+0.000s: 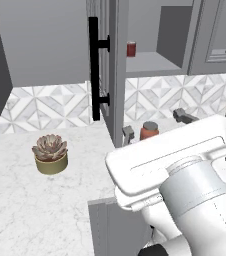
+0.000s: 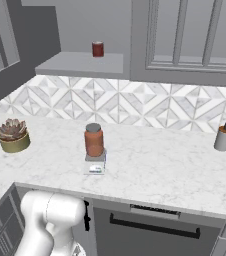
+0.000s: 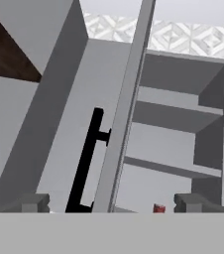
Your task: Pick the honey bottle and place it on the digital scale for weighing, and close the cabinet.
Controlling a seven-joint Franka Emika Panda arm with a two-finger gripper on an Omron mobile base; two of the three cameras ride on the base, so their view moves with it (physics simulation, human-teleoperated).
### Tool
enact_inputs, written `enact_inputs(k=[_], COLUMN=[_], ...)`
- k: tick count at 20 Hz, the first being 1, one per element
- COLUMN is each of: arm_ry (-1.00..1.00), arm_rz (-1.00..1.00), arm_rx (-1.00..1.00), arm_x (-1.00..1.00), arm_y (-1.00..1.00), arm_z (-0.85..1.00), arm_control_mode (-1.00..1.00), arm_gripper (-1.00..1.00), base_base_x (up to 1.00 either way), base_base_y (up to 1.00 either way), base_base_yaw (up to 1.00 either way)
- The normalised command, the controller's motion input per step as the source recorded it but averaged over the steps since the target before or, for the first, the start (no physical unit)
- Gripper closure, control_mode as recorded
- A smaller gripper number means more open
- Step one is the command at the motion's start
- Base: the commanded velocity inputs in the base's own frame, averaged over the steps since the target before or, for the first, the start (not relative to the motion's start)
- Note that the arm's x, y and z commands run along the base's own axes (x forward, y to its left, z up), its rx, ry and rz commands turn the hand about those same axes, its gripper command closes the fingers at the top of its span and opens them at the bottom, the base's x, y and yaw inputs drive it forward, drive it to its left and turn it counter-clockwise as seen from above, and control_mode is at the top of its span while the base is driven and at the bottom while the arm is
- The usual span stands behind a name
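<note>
The honey bottle (image 2: 93,140), orange-brown with a grey lid, stands upright on the small digital scale (image 2: 95,164) on the marble counter. From the left base the bottle (image 1: 149,131) peeks out behind my white hand. The upper cabinet (image 1: 116,70) hangs open, its door edge-on with the black bar handle (image 1: 94,70) facing left. My gripper (image 1: 156,125) is open and holds nothing. It is raised above the counter and looks up at the door edge (image 3: 126,114) and handle (image 3: 86,158). In the hand view the gripper (image 3: 113,203) shows both fingertips (image 3: 32,202) far apart.
A small dark red jar (image 2: 98,49) sits on the open cabinet's lowest shelf (image 2: 80,64). A potted succulent (image 2: 13,135) stands at the counter's left and a soap dispenser (image 2: 224,136) at its right. Below the counter front runs a dark bar handle (image 2: 155,225).
</note>
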Motion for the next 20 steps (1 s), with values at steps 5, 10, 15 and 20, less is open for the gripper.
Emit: enact_inputs(k=[5, 10, 15, 20], arm_ry=[0.00, 0.00, 0.00, 0.00], arm_rz=[-0.20, -0.26, -0.18, -0.13], arm_rx=[0.00, 0.00, 0.00, 0.00], arm_x=[0.11, 0.07, 0.12, 0.24], arm_y=[0.00, 0.00, 0.09, 0.04], arm_z=[0.00, 0.00, -0.11, -0.11], arm_control_mode=[-1.00, -1.00, -1.00, -1.00], arm_gripper=[-1.00, -1.00, -1.00, -1.00], base_base_x=[0.00, 0.00, 0.00, 0.00], base_base_y=[0.00, 0.00, 0.00, 0.00], base_base_yaw=[0.00, 0.00, 0.00, 0.00])
